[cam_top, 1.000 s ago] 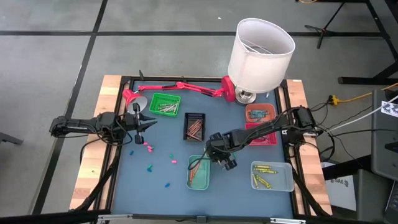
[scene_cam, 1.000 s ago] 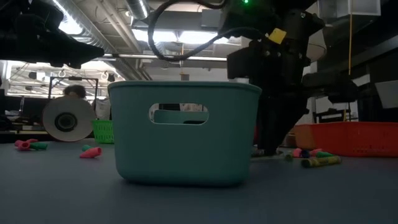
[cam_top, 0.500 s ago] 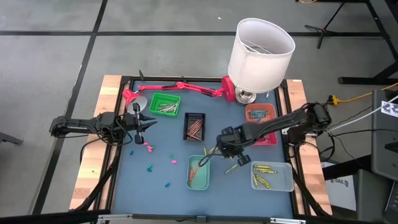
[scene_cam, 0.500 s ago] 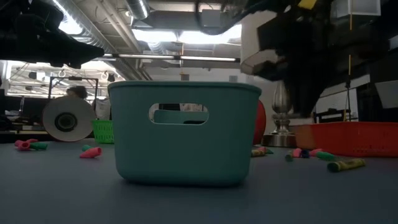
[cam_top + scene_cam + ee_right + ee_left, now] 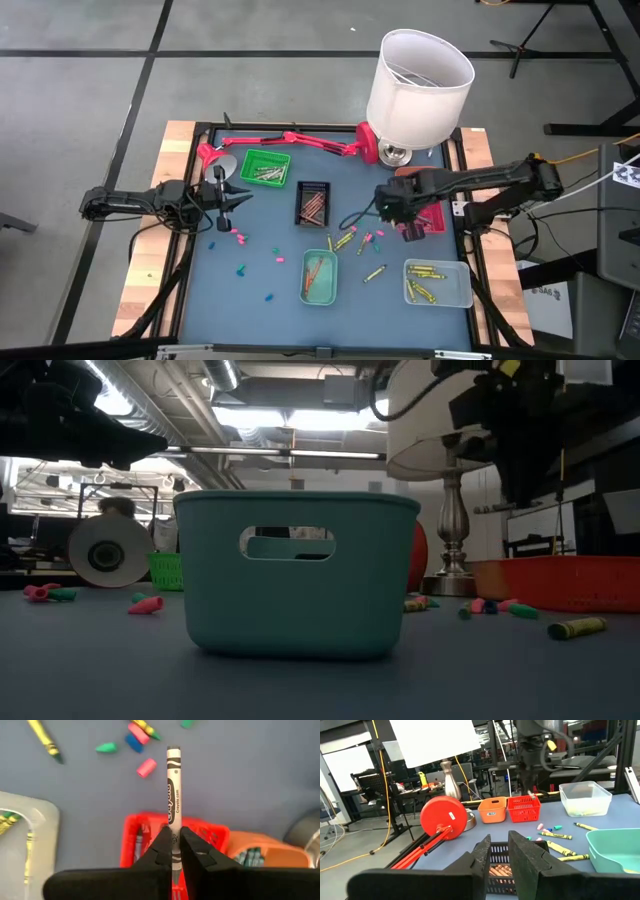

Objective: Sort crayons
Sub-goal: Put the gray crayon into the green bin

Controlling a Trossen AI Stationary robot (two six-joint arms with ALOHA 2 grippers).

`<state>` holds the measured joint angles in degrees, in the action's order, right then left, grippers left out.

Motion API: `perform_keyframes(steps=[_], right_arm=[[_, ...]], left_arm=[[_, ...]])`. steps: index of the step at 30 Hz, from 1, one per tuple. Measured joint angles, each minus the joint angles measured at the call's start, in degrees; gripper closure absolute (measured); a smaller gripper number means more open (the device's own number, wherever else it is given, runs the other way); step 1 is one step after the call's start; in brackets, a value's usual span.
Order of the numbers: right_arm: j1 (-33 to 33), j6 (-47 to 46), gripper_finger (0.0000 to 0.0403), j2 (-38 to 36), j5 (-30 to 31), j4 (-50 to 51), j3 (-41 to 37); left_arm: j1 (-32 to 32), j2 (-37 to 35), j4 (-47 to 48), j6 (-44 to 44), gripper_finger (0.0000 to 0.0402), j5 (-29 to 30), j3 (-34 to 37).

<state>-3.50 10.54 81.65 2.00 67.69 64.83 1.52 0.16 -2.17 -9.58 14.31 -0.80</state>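
My right gripper point(image 5: 405, 222) hangs above the red tray point(image 5: 430, 220) at the table's right. It is shut on a pale grey crayon point(image 5: 173, 785). Loose crayons lie on the blue table: yellow ones point(image 5: 345, 240) point(image 5: 375, 272) near the teal tray point(image 5: 320, 278), and pink and green bits point(image 5: 238, 235) point(image 5: 241, 270) at the left. My left gripper point(image 5: 238, 197) waits part open and empty at the left, beside the red lamp head point(image 5: 210, 157). My right gripper pinches the grey crayon between its two fingers point(image 5: 162, 845), near one end point(image 5: 173, 827). The fingers point down, and the crayon lies crosswise to them. It is lifted clear, and its free end point(image 5: 173, 751) points sideways.
Sorting trays stand about: green point(image 5: 265, 167), black point(image 5: 313, 203), orange point(image 5: 418, 181) and clear point(image 5: 437, 282), each with crayons in it. A white-shaded lamp point(image 5: 418, 85) stands at the far right. The red desk lamp's arm point(image 5: 290, 138) lies along the far edge.
My right gripper has risen and gone from beside the teal tray toward the table's far right, to above the red tray. The yellow crayons it stood over now show. One yellow crayon near the teal tray has rolled a little toward the right.
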Motion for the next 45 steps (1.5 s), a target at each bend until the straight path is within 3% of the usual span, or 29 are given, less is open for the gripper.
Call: perform_keyframes(steps=[7,11,23,45], right_arm=[[6.92,-0.06,0.0389,-7.62,0.22,-0.52,-7.76],[11.91,1.27,0.0388,-10.43,3.91,-1.87,-11.87],[26.87,1.78,0.0388,-11.41,6.53,-6.85,-17.13],[28.67,3.68,0.0388,-11.41,5.99,-8.27,-17.19]], left_arm=[[0.0,0.0,0.02,0.0,0.0349,0.0,0.0],[0.0,-0.01,0.02,0.0,0.0349,0.0,0.0],[0.0,-0.02,0.0,0.0,0.0349,0.0,0.0],[0.01,-0.01,0.0,0.01,0.0349,-0.01,0.0]])
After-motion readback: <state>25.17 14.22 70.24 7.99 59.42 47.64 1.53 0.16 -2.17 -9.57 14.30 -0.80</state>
